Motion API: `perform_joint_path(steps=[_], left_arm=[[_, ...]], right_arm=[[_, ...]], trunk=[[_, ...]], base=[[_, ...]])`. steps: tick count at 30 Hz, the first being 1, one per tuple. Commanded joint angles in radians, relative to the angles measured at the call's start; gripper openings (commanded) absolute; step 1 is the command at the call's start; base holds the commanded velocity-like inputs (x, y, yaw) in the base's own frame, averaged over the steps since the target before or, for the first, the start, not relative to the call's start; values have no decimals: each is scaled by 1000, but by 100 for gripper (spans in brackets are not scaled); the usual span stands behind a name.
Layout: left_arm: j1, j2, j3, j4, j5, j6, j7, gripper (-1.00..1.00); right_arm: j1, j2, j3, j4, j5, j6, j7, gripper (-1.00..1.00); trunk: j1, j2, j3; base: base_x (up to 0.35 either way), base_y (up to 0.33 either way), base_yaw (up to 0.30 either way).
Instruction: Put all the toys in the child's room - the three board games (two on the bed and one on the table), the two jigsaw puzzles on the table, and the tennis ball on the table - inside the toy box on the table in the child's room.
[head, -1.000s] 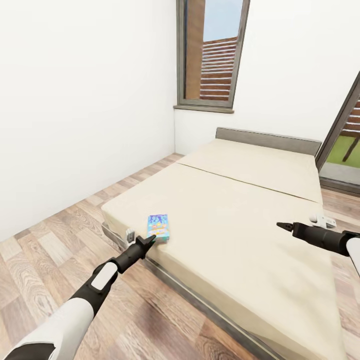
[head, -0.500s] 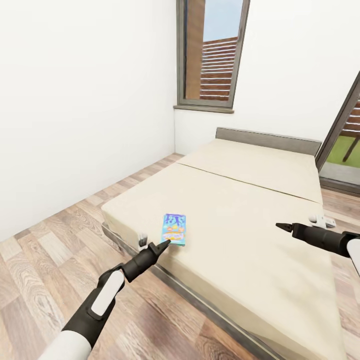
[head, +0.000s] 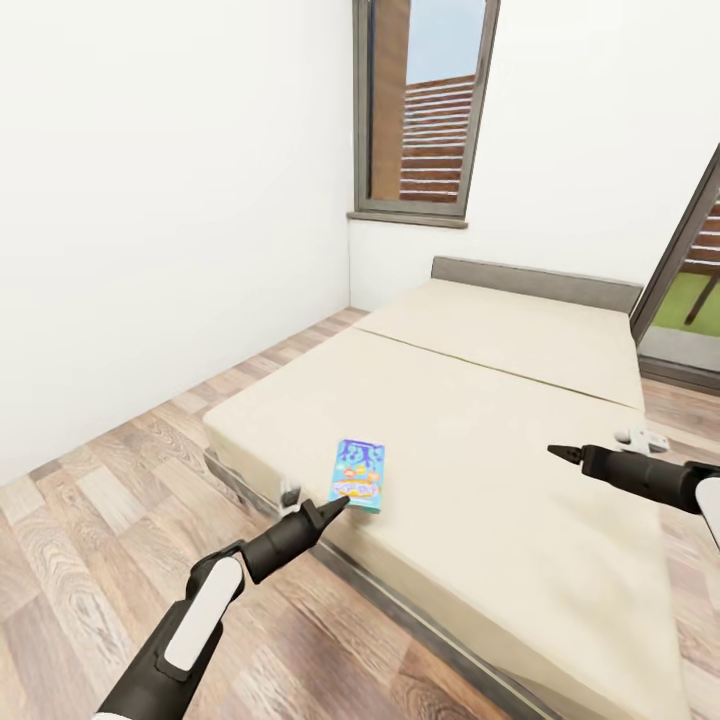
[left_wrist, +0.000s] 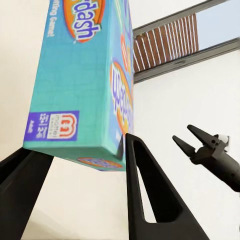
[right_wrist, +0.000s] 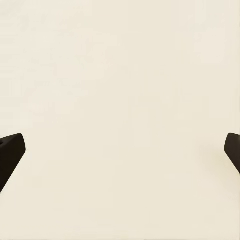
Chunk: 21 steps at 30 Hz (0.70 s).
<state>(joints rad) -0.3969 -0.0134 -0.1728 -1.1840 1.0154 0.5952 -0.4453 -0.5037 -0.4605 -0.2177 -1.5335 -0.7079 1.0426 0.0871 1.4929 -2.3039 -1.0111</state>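
I count one board game (head: 358, 474), a blue-green box held in my left gripper above the one bed (head: 480, 400); the same box (left_wrist: 82, 80) fills much of my left wrist view. The bed has one mattress, crossed by one seam, and one grey headboard (head: 535, 280). I have two grippers: my left gripper (head: 335, 505) and my right gripper (head: 556, 452). There is one window (head: 425, 105) and one glass door (head: 685, 300).
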Motion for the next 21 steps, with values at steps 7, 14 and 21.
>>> perform_joint_path(steps=[7,14,21], left_arm=[[62,0,2,-111,6,18,49,-100],[81,1,5,-141,5,21,61,-100],[84,2,24,-142,5,21,61,-100]], right_arm=[[25,6,6,-42,7,5,9,100],[32,14,26,-55,-1,5,11,100],[33,15,32,-55,-4,5,45,100]], trunk=[[-27,49,21],[-54,98,47],[-81,147,71]], base=[[0,0,-3],[0,0,-75],[0,0,30]])
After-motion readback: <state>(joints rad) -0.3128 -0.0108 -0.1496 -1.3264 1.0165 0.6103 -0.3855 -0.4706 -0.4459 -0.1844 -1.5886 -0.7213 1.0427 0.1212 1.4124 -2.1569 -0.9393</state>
